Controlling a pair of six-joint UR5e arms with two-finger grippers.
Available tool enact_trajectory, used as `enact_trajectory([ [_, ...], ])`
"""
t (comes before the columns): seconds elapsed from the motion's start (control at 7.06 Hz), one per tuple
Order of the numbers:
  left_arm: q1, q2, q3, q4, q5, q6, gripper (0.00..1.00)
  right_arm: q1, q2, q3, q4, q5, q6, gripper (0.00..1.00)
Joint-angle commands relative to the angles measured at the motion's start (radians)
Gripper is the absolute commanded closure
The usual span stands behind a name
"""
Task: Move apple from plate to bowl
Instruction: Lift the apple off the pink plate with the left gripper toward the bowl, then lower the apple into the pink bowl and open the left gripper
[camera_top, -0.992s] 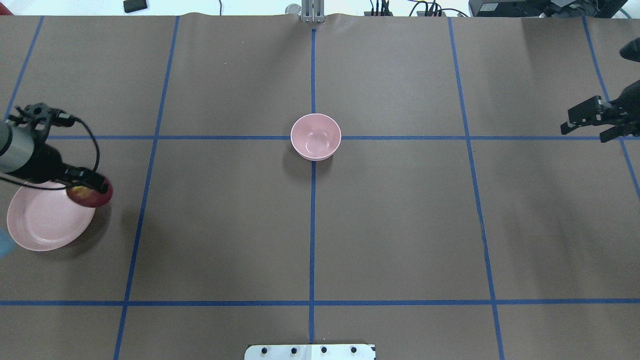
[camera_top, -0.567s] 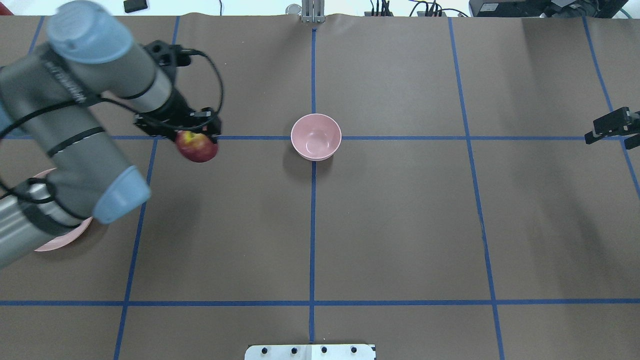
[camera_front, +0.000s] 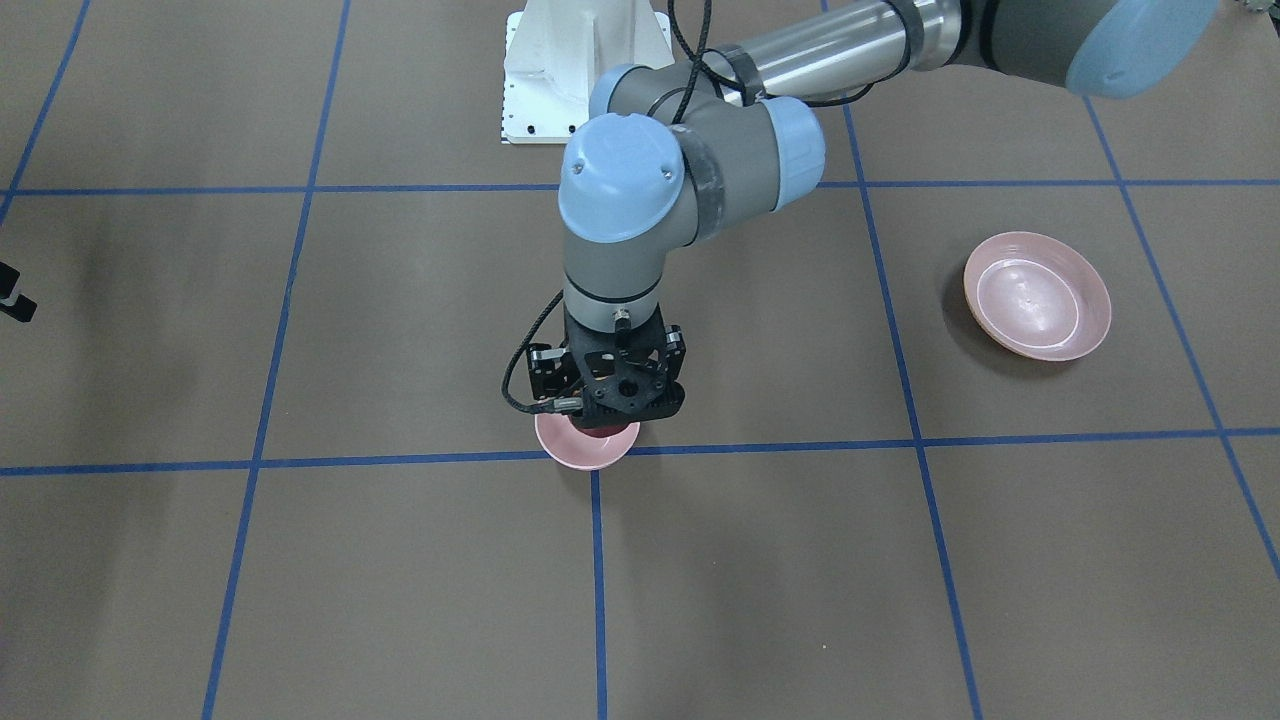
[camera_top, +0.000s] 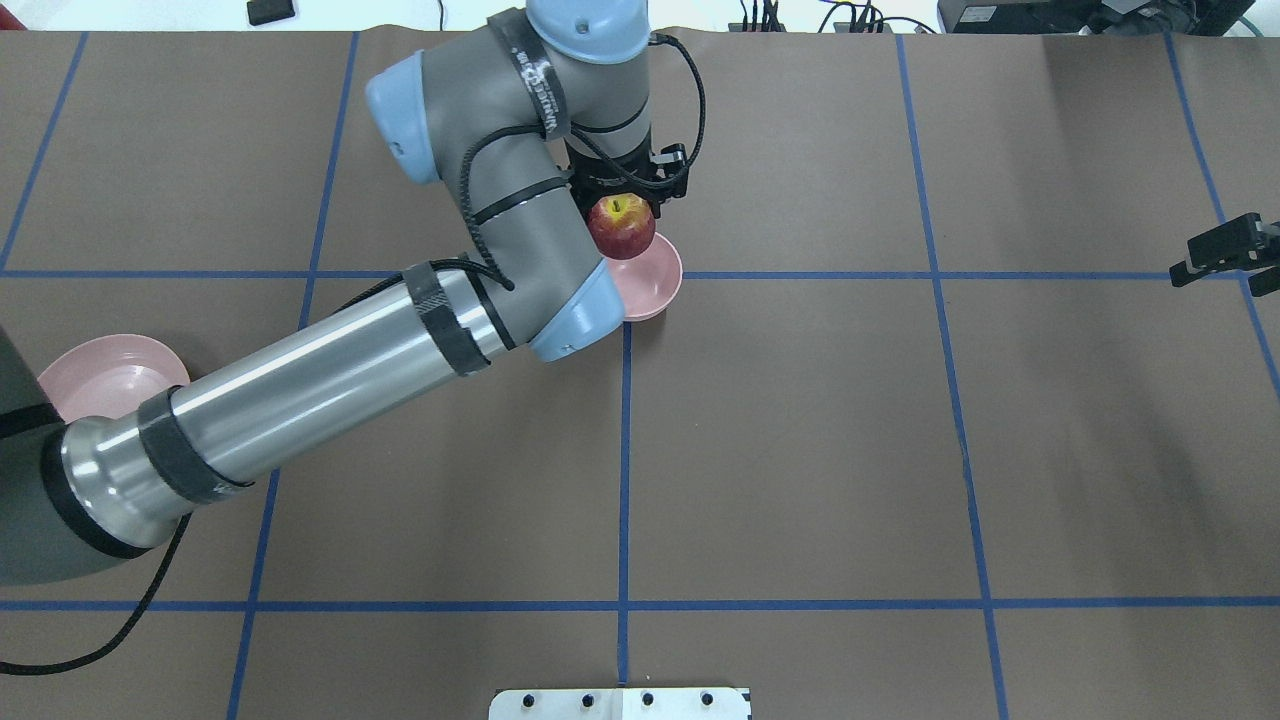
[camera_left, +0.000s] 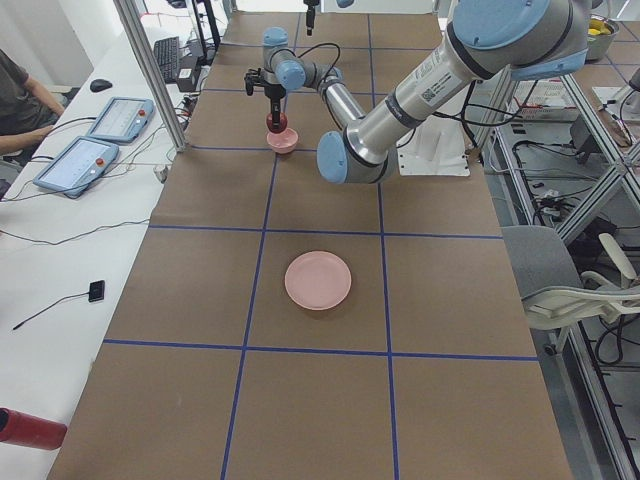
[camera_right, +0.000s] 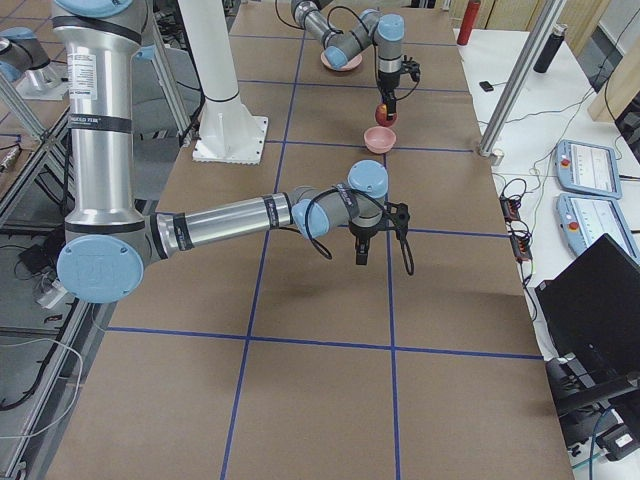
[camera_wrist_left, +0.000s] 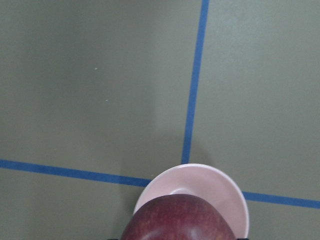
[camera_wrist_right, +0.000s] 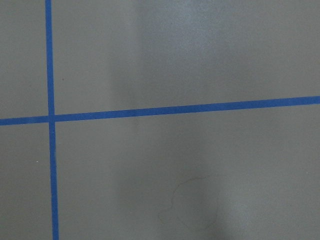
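My left gripper (camera_top: 622, 212) is shut on the dark red apple (camera_top: 621, 226), whose yellow stem patch faces up. It holds the apple just above the small pink bowl (camera_top: 657, 285) at the table's middle. The left wrist view shows the apple (camera_wrist_left: 177, 220) over the bowl (camera_wrist_left: 222, 192). In the front-facing view the gripper (camera_front: 605, 400) hides most of the bowl (camera_front: 585, 452). The wide pink plate (camera_top: 100, 375) lies bare at the left; it also shows in the front-facing view (camera_front: 1037, 309). My right gripper (camera_top: 1225, 250) is open and empty at the far right edge.
The brown table cover carries a grid of blue tape lines (camera_top: 625, 450). The left arm's forearm (camera_top: 320, 390) stretches from the lower left across to the bowl. A white mount plate (camera_top: 620, 703) sits at the near edge. The right wrist view shows only cover and tape.
My left arm has swung right with the apple, from beside the plate to above the bowl. The right gripper has drawn back toward the right edge.
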Motion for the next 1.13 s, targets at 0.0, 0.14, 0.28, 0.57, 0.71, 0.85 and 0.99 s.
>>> enact_trajectory([
  [0.0, 0.040, -0.036, 0.082, -0.013, 0.061, 0.001, 1.00, -0.001, 0.001, 0.004, -0.002, -0.001, 0.000, 0.00],
  [0.14, 0.053, -0.032, 0.090, -0.016, 0.063, 0.004, 1.00, -0.001, 0.004, 0.004, -0.002, -0.001, 0.000, 0.00],
  [0.28, 0.056, -0.027, 0.090, -0.018, 0.063, 0.002, 1.00, -0.001, 0.003, 0.005, -0.002, -0.001, 0.000, 0.00],
  [0.57, 0.068, -0.019, 0.090, -0.032, 0.063, 0.002, 1.00, -0.001, 0.003, 0.001, 0.000, -0.001, 0.000, 0.00],
  [0.71, 0.071, -0.018, 0.096, -0.039, 0.063, 0.002, 0.75, -0.001, 0.003, 0.001, 0.000, -0.001, 0.000, 0.00],
  [0.85, 0.074, -0.007, 0.096, -0.041, 0.065, 0.002, 0.03, -0.001, 0.003, 0.002, -0.002, -0.001, 0.000, 0.00],
  [0.99, 0.073, -0.004, 0.095, -0.042, 0.065, 0.002, 0.02, -0.001, 0.003, 0.002, 0.000, 0.000, 0.000, 0.00],
])
